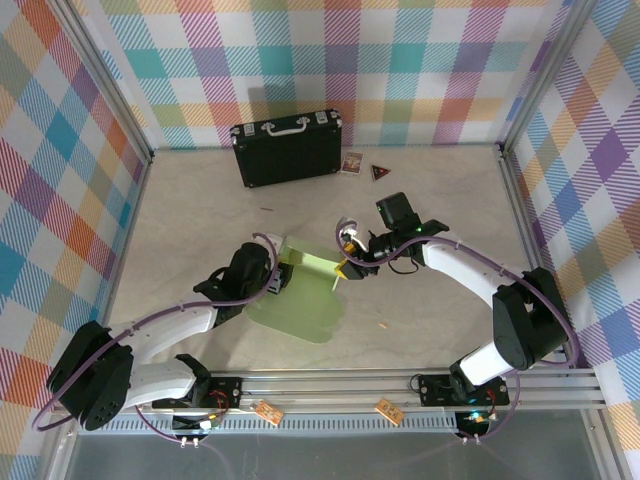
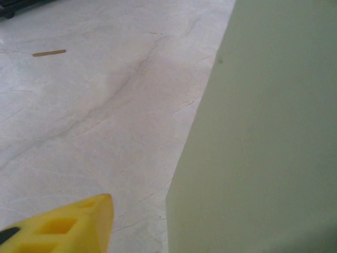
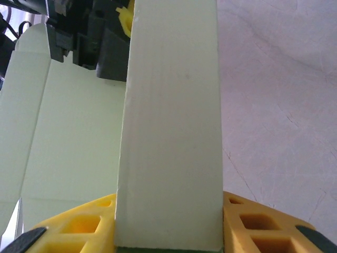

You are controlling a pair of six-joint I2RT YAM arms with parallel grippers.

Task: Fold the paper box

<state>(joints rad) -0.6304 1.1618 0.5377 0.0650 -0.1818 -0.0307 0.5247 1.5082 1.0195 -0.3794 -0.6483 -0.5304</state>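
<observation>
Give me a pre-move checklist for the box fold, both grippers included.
1. Right gripper clamped on a panel of the paper box: ok, the card sits pinched in it.
2. Left gripper holding card: cannot tell; one finger stands apart from the card, the other is hidden.
3. Gripped panel flat, uncrumpled: ok.
4. Near part of the box lying flat on the table: ok.
5. Black case clear of the work: ok, at the far edge, apart from the box.

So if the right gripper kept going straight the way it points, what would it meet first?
A panel of the paper box, clamped in the right gripper, runs ahead of it; past that, probably the left gripper, though depth is unclear.
</observation>
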